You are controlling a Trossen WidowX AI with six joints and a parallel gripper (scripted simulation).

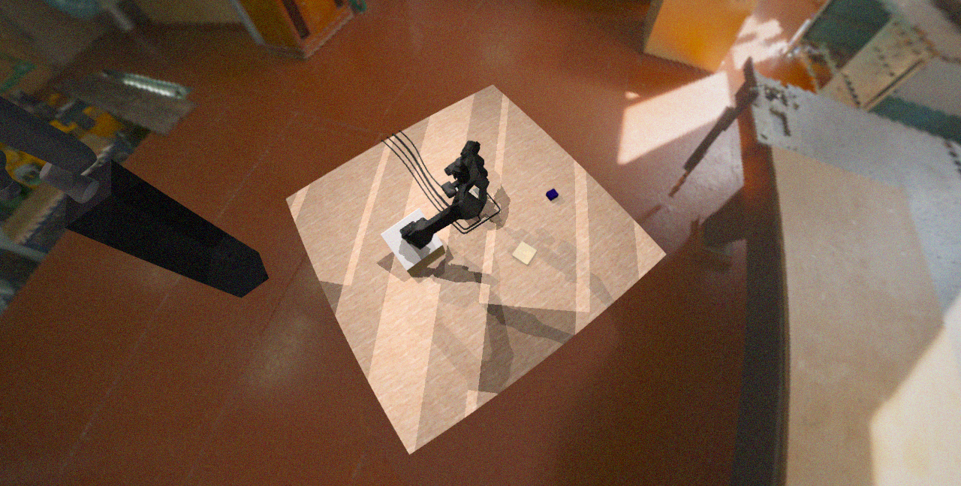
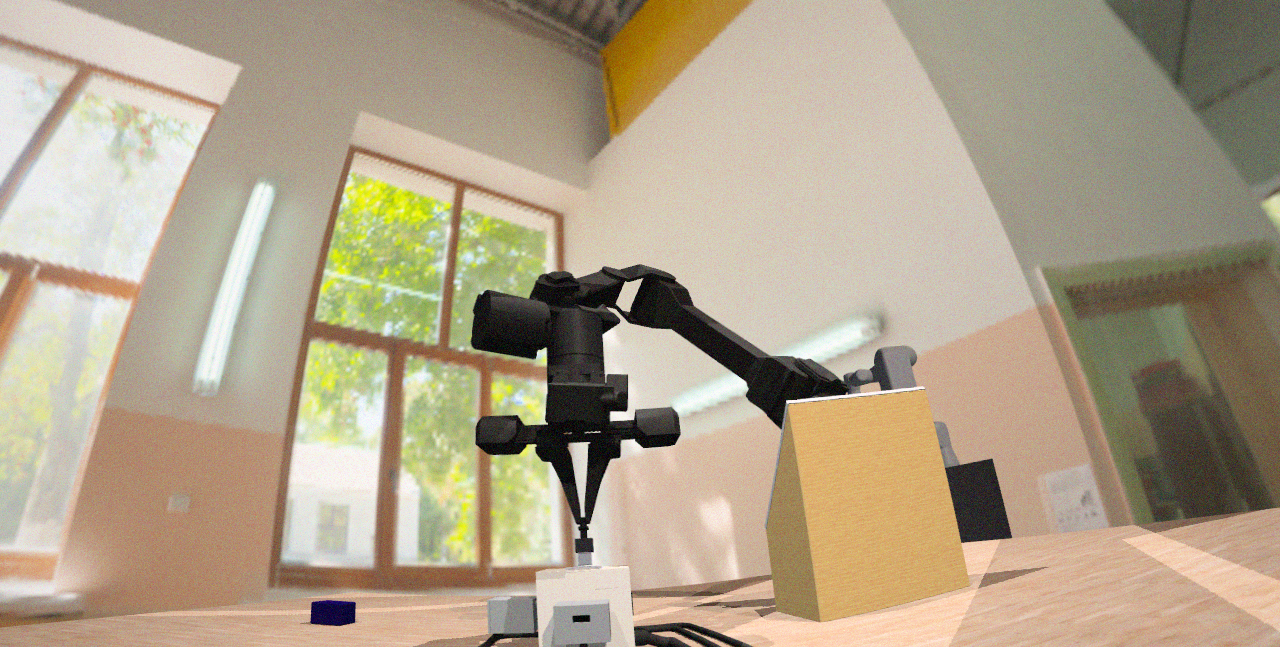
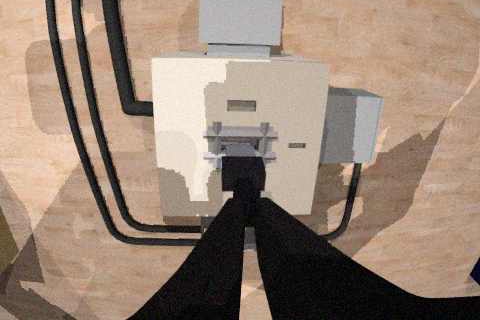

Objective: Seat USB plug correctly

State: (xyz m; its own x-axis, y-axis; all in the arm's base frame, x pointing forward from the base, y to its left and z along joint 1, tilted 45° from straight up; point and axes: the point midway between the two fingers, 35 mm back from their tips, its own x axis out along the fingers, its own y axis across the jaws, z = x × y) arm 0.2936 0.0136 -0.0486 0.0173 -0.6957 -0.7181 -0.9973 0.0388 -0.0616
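Observation:
The power cube (image 2: pixel 553 587) (image 3: pixel 280 82) is cream-white. The USB plug (image 2: pixel 584 544) (image 3: pixel 243 173) stands upright over the socket (image 3: pixel 240 132) on its top, with a black body and a narrower black grip. Some of its metal end shows between the body and the cube's top in the exterior view; its lower tip is hidden, so I cannot tell how deep it sits or which way round it is. My gripper (image 2: pixel 583 521) (image 3: pixel 247 209) points straight down and is shut on the plug's grip. In the top view the arm hides the plug.
Grey adapters (image 3: pixel 241 4) (image 3: pixel 354 125) stick out of the cube's sides, with black cables (image 3: pixel 116 35) around it. The arm base stands on a tall wooden block (image 2: pixel 872 500). A dark blue block (image 1: pixel 551 194) (image 2: pixel 332 612) and a cream square (image 1: pixel 524 253) lie on the table.

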